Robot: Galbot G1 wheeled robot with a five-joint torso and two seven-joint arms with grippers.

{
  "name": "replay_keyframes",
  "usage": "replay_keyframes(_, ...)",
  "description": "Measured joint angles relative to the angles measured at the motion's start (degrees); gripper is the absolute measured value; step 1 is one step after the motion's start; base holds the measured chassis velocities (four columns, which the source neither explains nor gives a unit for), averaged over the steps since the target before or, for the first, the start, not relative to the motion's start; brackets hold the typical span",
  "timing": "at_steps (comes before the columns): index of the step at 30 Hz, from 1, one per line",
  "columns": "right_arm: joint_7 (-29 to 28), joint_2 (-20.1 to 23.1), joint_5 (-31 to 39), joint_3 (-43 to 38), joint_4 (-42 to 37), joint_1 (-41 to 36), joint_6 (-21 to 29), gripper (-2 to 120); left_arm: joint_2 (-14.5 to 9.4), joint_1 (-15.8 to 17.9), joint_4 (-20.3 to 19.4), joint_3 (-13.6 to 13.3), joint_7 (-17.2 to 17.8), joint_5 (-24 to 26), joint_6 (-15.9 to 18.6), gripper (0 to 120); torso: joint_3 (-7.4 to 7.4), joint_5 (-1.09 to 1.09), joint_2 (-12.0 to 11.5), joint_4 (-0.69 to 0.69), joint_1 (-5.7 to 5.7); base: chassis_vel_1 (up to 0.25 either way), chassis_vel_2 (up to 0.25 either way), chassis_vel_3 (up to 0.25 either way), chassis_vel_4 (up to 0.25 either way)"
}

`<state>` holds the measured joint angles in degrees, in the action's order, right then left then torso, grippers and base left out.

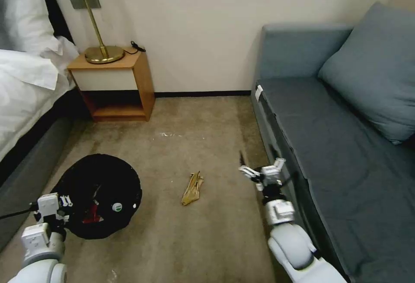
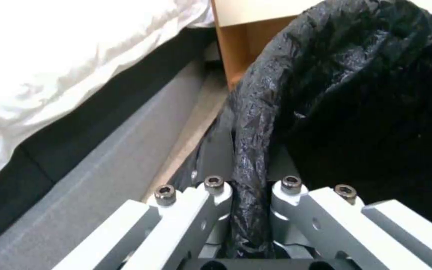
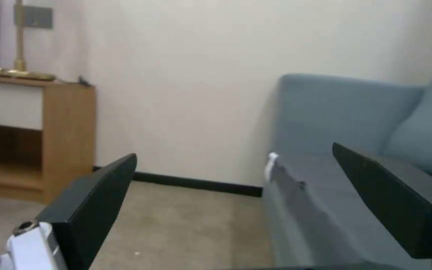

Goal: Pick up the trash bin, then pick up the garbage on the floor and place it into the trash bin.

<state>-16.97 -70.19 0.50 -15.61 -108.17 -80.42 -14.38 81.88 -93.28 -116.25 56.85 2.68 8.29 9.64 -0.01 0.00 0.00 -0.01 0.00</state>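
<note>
Head view, lower left: left pincer (image 1: 65, 201) clamps the bin (image 1: 101, 194) rim; thin liner could slip. Right pincer (image 1: 259, 173) gapes empty beside the sofa (image 1: 346, 144); wrapper (image 1: 192, 188) lies mid-floor.

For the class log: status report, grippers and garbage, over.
Left gripper shut on bin rim. Right gripper open, empty, beside sofa. One wrapper on floor; bottle cap and red wrapper in bin. Path clear.
</note>
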Motion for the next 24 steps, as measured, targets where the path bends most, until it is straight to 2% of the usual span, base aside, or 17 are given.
replay_keyframes(9, 3.4, 0.3, 0.1, 0.7, -0.5, -1.9, -1.8, 100, 0.7, -0.1, -0.5, -0.7, 0.0, -0.6, -0.2, 5, 0.0, 0.01, 0.0, 0.01, 0.0, 0.0, 0.0, 0.0, 0.0)
replay_keyframes(13, 6.2, 0.1, 0.1, 4.0, -0.3, -0.1, -1.6, 100, 0.7, -0.3, -0.5, -0.7, -0.1, -0.7, -0.2, 5, 0.0, 0.0, 0.0, 0.01, 0.0, 0.0, 0.0, 0.0, 0.0)
replay_keyframes(24, 8.2, -0.4, 3.0, 6.2, 3.6, 3.7, -1.3, 100, 0.5, -0.3, -0.3, -0.1, -0.1, -0.5, -0.4, 5, 0.01, 0.0, 0.0, 0.02, 0.0, 0.0, 0.0, 0.0, 0.0)
